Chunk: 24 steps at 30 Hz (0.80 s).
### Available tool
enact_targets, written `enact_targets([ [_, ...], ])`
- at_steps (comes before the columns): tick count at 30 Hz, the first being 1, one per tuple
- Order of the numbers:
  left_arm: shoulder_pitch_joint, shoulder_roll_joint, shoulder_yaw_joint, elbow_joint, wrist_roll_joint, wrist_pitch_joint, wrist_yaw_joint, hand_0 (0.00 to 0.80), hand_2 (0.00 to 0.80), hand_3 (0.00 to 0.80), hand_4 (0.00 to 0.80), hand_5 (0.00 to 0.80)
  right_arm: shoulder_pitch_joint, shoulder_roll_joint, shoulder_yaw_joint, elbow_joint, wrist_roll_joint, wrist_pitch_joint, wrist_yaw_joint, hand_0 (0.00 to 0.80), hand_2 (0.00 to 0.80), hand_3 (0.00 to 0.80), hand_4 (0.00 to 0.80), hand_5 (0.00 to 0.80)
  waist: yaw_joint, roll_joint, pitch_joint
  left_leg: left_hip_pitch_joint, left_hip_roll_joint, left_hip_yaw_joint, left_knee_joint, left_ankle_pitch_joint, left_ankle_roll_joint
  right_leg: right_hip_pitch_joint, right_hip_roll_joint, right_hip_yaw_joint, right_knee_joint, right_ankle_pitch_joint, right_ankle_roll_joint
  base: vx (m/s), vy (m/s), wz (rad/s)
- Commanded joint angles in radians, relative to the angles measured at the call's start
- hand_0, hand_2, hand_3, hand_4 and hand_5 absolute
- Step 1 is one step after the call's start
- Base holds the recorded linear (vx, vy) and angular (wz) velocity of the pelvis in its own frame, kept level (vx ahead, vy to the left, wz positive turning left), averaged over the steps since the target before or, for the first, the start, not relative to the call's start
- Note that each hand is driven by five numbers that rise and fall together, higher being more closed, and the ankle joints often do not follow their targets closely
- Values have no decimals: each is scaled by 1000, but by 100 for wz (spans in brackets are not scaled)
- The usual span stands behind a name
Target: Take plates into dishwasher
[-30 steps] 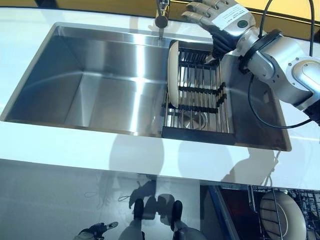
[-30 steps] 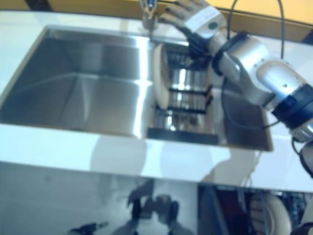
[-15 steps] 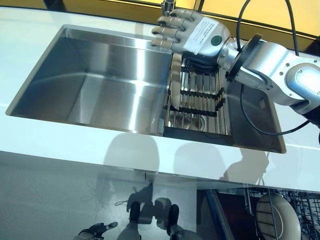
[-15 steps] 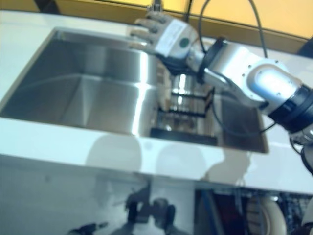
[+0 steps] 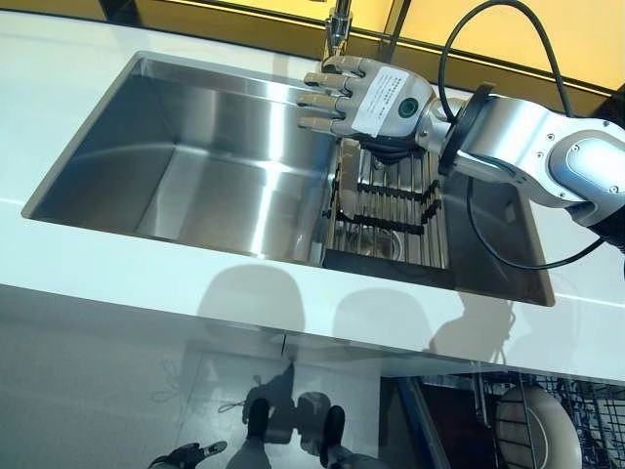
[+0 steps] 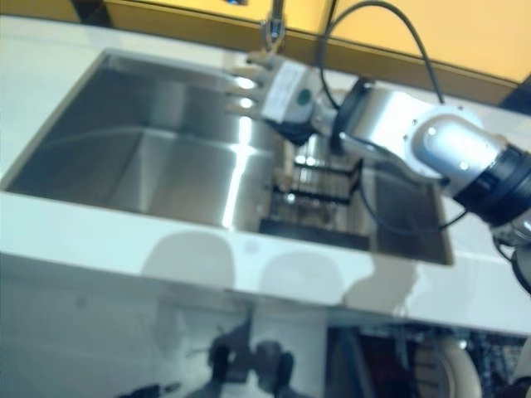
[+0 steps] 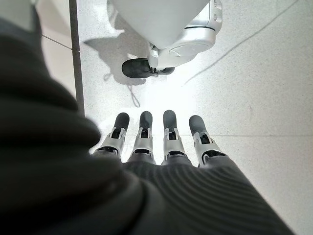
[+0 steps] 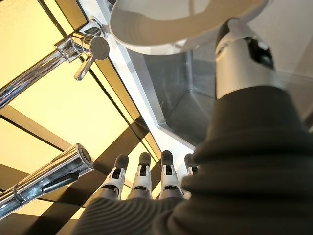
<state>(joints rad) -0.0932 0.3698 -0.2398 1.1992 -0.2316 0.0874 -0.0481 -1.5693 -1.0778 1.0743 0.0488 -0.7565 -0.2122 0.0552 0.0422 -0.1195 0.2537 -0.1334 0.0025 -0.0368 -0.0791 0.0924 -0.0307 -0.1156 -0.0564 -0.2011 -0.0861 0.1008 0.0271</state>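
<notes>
A cream plate (image 5: 338, 195) stands on edge at the left end of a black wire rack (image 5: 400, 195) inside the steel sink (image 5: 195, 166). My right hand (image 5: 366, 93) hovers just above the plate's top rim, open, fingers straight and pointing left over the basin. In the right wrist view the plate's rim (image 8: 186, 19) shows close past the thumb (image 8: 239, 54), and I cannot tell if they touch. My left hand (image 5: 186, 454) hangs at my side, open, its straight fingers (image 7: 154, 137) holding nothing.
The faucet (image 5: 339, 24) rises right behind my right hand. A white counter (image 5: 195, 283) runs along the sink's front. Below at the right, the dishwasher rack (image 5: 586, 420) holds another plate (image 5: 527, 430).
My right hand has swung from the rack's back right corner leftward and down to just above the plate's rim. The camera has also shifted. The plate has not moved.
</notes>
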Motion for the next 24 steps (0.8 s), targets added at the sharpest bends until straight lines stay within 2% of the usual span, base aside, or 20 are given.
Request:
enact_targets([
  [1, 8, 19, 14, 42, -11, -15, 3, 0, 0, 0, 0, 0, -72, -46, 31, 57, -27, -1, -14, 0, 0, 0, 0, 0, 13, -2, -27, 6, -22, 50, -8, -70, 19, 32, 23, 5, -1, -73, 55, 0, 0, 0],
  [18, -2, 10, 8, 35, -43, -36, 10, 0, 0, 0, 0, 0, -44, -38, 38, 90, -67, -11, -7, 0, 0, 0, 0, 0, 11, 8, -5, -6, -23, 50, -8, -66, 19, 22, 21, 9, -1, -72, 53, 0, 0, 0],
  [24, -1, 11, 21, 20, -97, -104, 31, 0, 0, 0, 0, 0, -44, -46, 46, 83, -45, -4, -3, 0, 0, 0, 0, 0, 14, 9, 7, -13, -24, 46, -8, -62, 19, 15, 20, 6, -1, -69, 53, 0, 0, 0],
])
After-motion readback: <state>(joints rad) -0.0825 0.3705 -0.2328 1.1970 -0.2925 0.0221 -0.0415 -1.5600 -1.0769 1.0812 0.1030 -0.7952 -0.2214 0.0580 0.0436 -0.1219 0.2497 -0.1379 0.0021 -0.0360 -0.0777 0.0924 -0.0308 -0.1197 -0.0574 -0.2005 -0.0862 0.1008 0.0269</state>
